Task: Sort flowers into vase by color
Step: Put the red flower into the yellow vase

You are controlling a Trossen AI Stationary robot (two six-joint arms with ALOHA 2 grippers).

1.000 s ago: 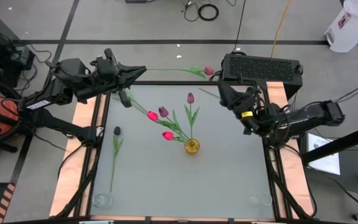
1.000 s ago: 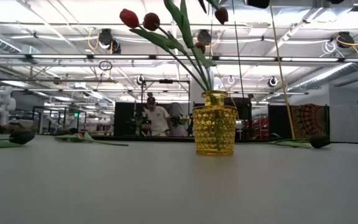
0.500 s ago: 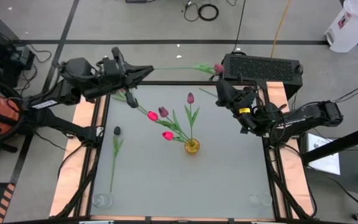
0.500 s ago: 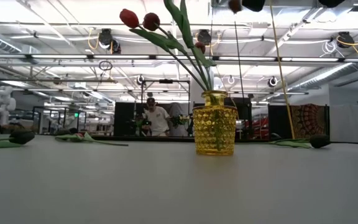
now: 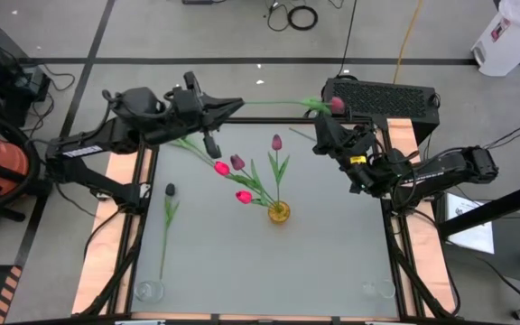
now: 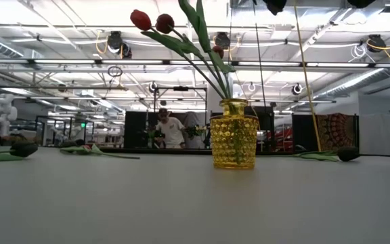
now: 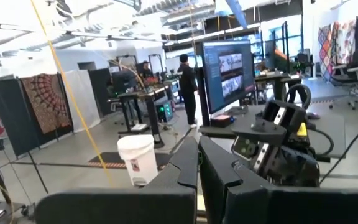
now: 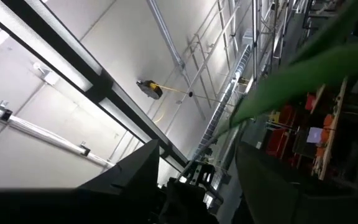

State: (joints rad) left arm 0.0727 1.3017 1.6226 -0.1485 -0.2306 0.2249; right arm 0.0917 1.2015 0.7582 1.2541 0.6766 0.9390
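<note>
While left hand (image 5: pixel 238 104) grips pink tulip (image 5: pixel 336 106), right hand (image 5: pixel 321 135) tilted upward

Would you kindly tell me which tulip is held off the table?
The pink tulip at the far edge, its stem gripped by the left end effector; the others lie flat or stand in the vase.

grey table (image 5: pixel 242 253), yellow vase (image 5: pixel 279 213), loose tulip (image 5: pixel 168 206)

No readable text anywhere, white label on the left arm (image 5: pixel 78 153) too small, distant monitor (image 7: pixel 227 70) illegible
</note>
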